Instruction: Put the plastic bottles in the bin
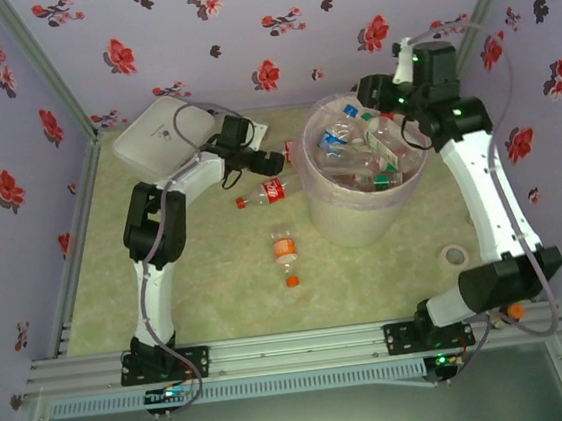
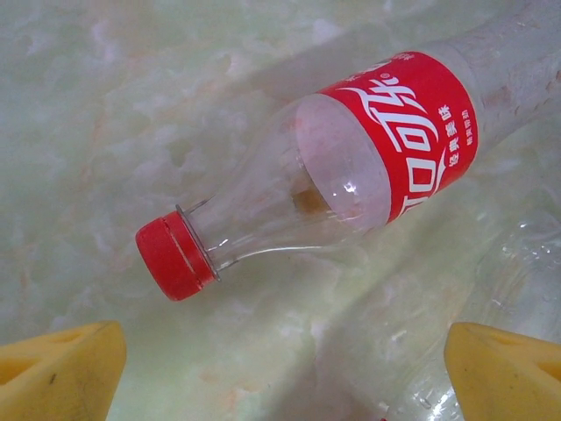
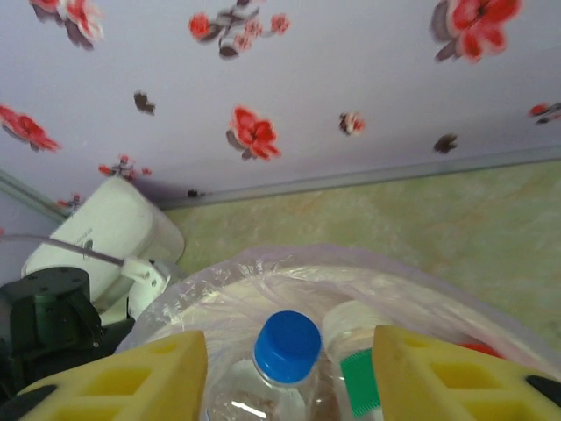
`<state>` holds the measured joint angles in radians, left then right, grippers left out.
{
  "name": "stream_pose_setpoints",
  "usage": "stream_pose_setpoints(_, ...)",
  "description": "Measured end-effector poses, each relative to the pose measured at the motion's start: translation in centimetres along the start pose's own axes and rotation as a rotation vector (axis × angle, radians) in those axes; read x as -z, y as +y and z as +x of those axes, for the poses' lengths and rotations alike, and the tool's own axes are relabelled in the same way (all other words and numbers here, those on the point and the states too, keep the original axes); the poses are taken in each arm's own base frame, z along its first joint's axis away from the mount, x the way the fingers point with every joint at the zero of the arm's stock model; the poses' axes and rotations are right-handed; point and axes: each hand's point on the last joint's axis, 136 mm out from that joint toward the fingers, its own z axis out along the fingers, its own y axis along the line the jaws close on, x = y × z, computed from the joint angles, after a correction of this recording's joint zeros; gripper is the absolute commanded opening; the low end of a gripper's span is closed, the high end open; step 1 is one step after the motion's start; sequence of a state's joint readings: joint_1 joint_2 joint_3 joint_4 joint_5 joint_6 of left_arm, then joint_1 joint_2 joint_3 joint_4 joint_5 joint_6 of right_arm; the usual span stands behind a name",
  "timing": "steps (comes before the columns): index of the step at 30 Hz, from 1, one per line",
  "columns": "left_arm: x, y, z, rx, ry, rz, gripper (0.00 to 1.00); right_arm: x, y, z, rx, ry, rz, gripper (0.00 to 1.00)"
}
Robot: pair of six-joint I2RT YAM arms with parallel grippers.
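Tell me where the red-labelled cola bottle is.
Top view: the red-labelled cola bottle lies on the table just left of the bin, beneath the open left tool.

Red-label bottle (image 2: 386,149), base beyond the left wrist view's edge

Two loose bottles (image 1: 262,194) (image 1: 285,253), one bin (image 1: 352,218), one case (image 1: 157,135).

The left arm folds at its elbow and reaches toward one o'clock, the left claw (image 1: 271,159) held low, its fingers (image 2: 61,377) spread wide. The right arm bows toward three o'clock, then leans to eleven, the right claw (image 1: 374,90) tipped down, its fingers (image 3: 131,377) parted.
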<state>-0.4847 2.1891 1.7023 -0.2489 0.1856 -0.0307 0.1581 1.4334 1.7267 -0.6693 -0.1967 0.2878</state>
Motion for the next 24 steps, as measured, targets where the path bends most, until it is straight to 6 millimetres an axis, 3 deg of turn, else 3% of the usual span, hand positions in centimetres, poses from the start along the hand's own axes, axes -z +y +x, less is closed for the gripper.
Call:
stream_pose_setpoints(5, -0.2, 0.1, -1.7, -0.074, -0.014, -0.002, 1.00, 4.1, -0.4, -1.0, 0.015, -0.064, 0.029, 0.61)
stream_pose_setpoints(9, -1.5, 0.2, -3.9, -0.138, -0.035, -0.001, 1.00, 5.2, -0.8, 0.8, 0.012, -0.028, 0.042, 0.63)
stream_pose_setpoints(11, -2.4, 0.2, -4.1, -0.161, -0.023, 0.012, 1.00, 5.4, -1.1, 1.8, 0.009, -0.003, 0.057, 0.63)
stream_pose_setpoints(17, -4.7, -0.4, -1.2, -0.204, 0.092, 0.085, 0.88, 7.5, -1.7, 3.1, 0.007, 0.004, 0.095, 0.63)
stream_pose_setpoints(20, -5.0, -0.4, 0.4, -0.215, 0.148, 0.099, 0.76, 8.8, -1.7, 3.4, 0.009, -0.009, 0.107, 0.63)
stream_pose_setpoints(24, -5.0, -0.4, 1.0, -0.229, 0.165, 0.102, 0.58, 9.4, -2.2, 4.0, 0.008, -0.011, 0.126, 0.63)
